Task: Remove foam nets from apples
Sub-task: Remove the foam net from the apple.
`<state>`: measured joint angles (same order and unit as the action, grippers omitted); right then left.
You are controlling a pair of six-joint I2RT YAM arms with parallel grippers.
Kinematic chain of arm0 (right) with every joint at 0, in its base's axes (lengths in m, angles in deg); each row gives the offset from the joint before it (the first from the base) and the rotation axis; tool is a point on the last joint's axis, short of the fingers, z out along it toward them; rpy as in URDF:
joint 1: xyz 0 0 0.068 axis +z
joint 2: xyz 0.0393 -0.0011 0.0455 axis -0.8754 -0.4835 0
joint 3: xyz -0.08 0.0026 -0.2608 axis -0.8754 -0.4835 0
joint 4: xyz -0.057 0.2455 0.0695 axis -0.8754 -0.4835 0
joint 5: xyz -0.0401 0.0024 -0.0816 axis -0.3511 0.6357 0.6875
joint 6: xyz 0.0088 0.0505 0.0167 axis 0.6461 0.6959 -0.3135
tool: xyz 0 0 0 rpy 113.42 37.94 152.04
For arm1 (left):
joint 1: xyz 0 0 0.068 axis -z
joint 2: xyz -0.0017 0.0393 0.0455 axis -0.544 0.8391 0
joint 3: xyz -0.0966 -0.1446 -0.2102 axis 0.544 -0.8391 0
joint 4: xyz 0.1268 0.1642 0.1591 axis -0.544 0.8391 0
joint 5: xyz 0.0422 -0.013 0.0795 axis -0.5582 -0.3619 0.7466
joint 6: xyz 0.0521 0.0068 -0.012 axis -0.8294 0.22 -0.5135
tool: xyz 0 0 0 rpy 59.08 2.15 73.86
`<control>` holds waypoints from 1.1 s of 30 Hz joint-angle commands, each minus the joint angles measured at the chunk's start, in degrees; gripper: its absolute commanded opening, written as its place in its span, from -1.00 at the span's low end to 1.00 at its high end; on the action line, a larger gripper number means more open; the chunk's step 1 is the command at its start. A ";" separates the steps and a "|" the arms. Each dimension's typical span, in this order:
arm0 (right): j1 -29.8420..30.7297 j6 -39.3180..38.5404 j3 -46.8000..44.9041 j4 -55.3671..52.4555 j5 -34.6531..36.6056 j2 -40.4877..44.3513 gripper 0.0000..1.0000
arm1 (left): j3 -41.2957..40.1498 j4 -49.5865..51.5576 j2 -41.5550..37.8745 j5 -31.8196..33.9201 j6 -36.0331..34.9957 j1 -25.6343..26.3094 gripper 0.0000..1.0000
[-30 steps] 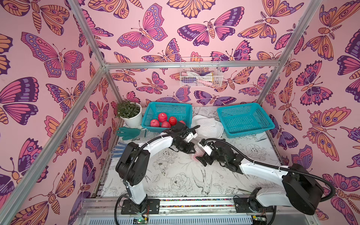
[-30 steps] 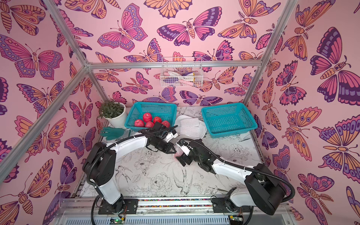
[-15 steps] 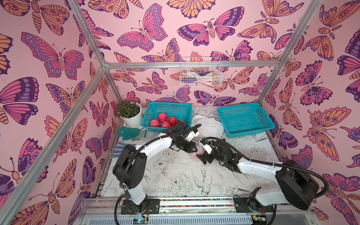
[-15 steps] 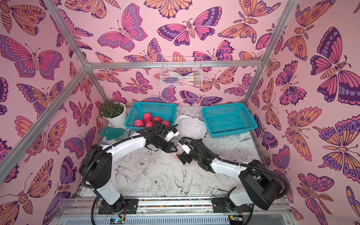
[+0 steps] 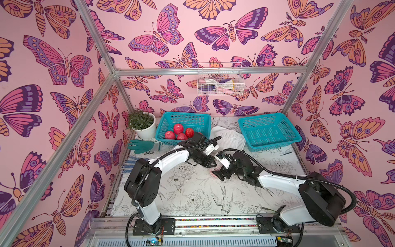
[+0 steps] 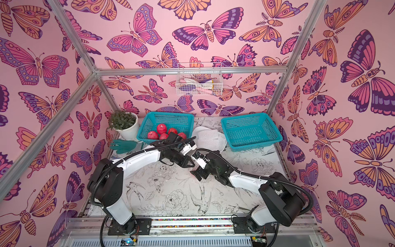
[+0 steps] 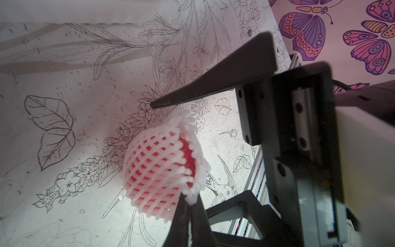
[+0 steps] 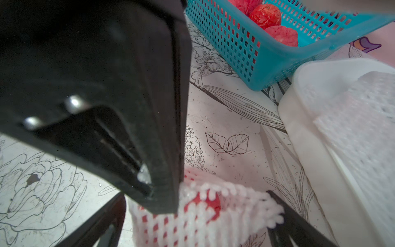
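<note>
While left gripper (image 7: 189, 201) clamps net (image 7: 158, 171) by its rim, right gripper (image 8: 196, 194) straddles it, jaws wide, empty.
Netted apple (image 7: 188, 158) sits at left's tips, between right's jaws: rim pinch likely anchors net for peeling off.

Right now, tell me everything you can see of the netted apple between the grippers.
The apple is round and red, wrapped in a white foam net with diamond holes, so it looks pink. The net's frilled mouth gapes at one end, baring red skin. It seems to hang sideways above the tablecloth. The left gripper is shut on the frilled edge. The right gripper is open, jaws either side of the apple; contact unclear.
</note>
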<state>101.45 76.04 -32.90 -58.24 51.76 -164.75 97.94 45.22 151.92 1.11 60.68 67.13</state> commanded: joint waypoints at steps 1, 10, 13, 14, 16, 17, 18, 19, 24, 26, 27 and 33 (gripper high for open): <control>-0.37 0.49 1.36 0.58 1.10 -1.17 0.97 | 0.41 1.11 0.31 -0.65 -0.97 0.27 -1.00; -0.59 0.93 0.91 1.75 1.07 -0.94 0.75 | -0.72 -0.07 -0.53 -1.75 -0.79 0.52 -1.00; -0.54 0.44 1.42 0.60 -0.30 -0.96 0.62 | -1.64 -0.89 -0.97 -1.71 -0.54 0.53 -1.00; -0.55 0.34 1.48 0.55 -0.65 -0.96 0.59 | -1.79 -1.06 -0.94 -1.71 -0.50 0.51 -1.00; -0.61 -0.10 1.62 0.25 -1.61 -1.05 0.50 | -1.78 -1.29 -1.08 -1.45 -0.28 0.54 -1.00; -0.55 -0.11 1.82 0.03 -1.83 -1.05 0.46 | -1.79 -1.34 -1.15 -1.40 -0.27 0.50 -1.00; -0.55 -0.12 1.79 -0.19 -1.79 -1.05 0.40 | -1.62 -1.35 -1.17 -1.21 -0.13 0.53 -1.00; -0.55 -0.12 1.88 -0.24 -1.77 -0.92 0.34 | -1.59 -1.44 -1.23 -1.12 -0.12 0.54 -1.00; -0.62 0.11 1.84 -0.52 -1.78 0.00 0.06 | -1.69 -2.52 -1.72 -0.65 0.69 0.54 -1.00; -0.46 0.24 1.93 -0.51 -1.77 0.42 -0.04 | -1.79 -3.01 -1.95 -0.74 0.98 0.54 -1.00; -0.46 0.31 1.90 -0.57 -1.75 0.68 -0.08 | -1.88 -3.24 -2.03 -0.72 1.14 0.54 -1.00; -0.49 0.92 2.16 -0.16 -1.38 1.81 -0.29 | -1.87 -3.46 -2.01 -0.51 1.34 0.50 -1.00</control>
<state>101.21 76.43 -32.64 -59.01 50.64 -164.59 97.18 41.88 151.46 0.70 61.64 67.18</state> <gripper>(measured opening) 0.366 0.051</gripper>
